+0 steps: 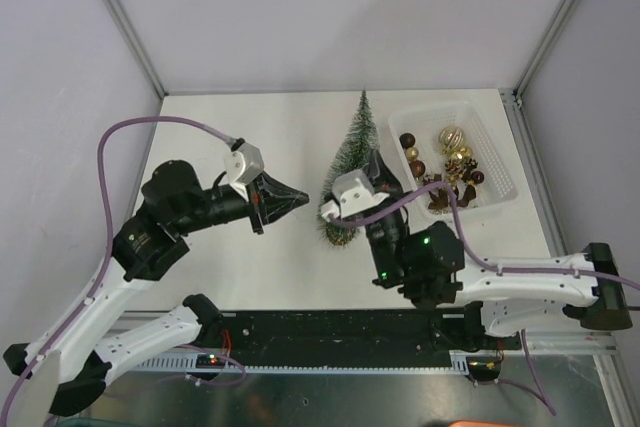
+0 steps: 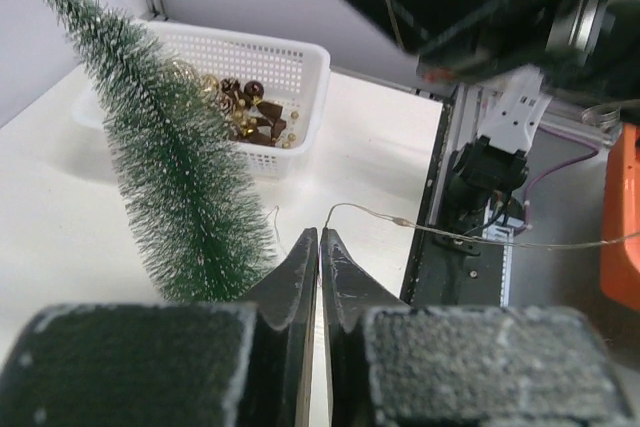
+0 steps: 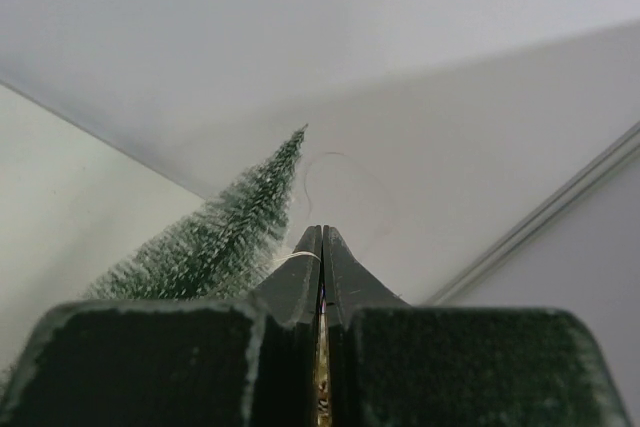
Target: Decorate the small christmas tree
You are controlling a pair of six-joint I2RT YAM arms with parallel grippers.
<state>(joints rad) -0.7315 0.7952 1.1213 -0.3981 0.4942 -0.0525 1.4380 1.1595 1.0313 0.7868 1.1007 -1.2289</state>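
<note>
The small christmas tree (image 1: 352, 162) stood between bare table (image 1: 230, 117) and the basket (image 2: 290, 67), left gripper (image 2: 319, 235) and right gripper (image 3: 321, 232) beside it, both pinching a thin wire (image 2: 460, 237).

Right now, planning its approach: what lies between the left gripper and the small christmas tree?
Bare table in the top view; the left wrist view adds a thin wire.

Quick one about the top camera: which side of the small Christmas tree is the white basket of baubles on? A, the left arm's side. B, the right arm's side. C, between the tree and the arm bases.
B: in the top view the white basket sits to the right of the small christmas tree, on the right arm's side.
</note>
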